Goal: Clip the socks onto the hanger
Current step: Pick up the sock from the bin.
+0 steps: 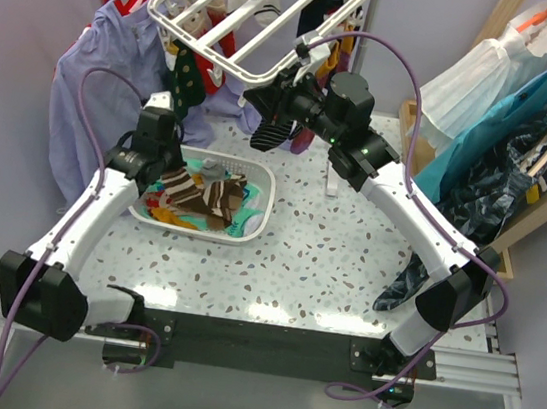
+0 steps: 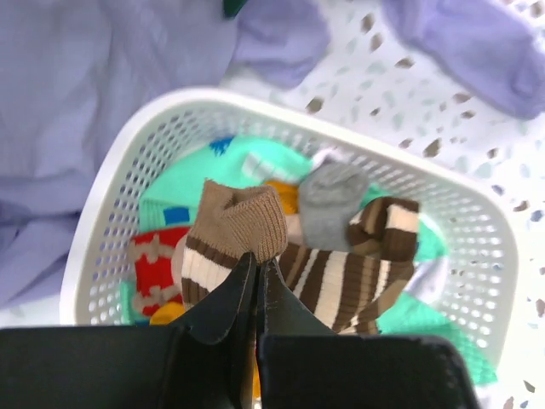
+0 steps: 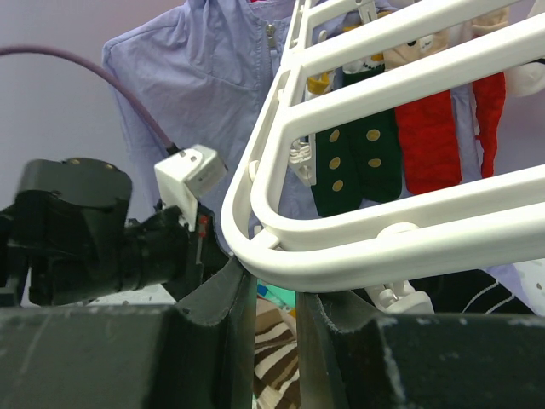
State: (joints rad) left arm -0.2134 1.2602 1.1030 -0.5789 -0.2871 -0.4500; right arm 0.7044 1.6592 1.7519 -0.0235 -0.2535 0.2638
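The white barred hanger [image 3: 383, 256] is seen suspended at a tilt, with a dotted green sock [image 3: 353, 162] and a red sock [image 3: 430, 141] clipped beneath it. A brown-and-cream striped sock [image 2: 341, 285] is pinched at its tan cuff by the left gripper [image 2: 255, 260], above a grey sock [image 2: 332, 200] and a teal sock [image 2: 183, 179] heaped in a basket [image 2: 111, 196].

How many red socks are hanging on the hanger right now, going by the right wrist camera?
2. One red sock hangs just right of the green dotted sock; the second red sock hangs further right. Bars of the hanger may hide more.
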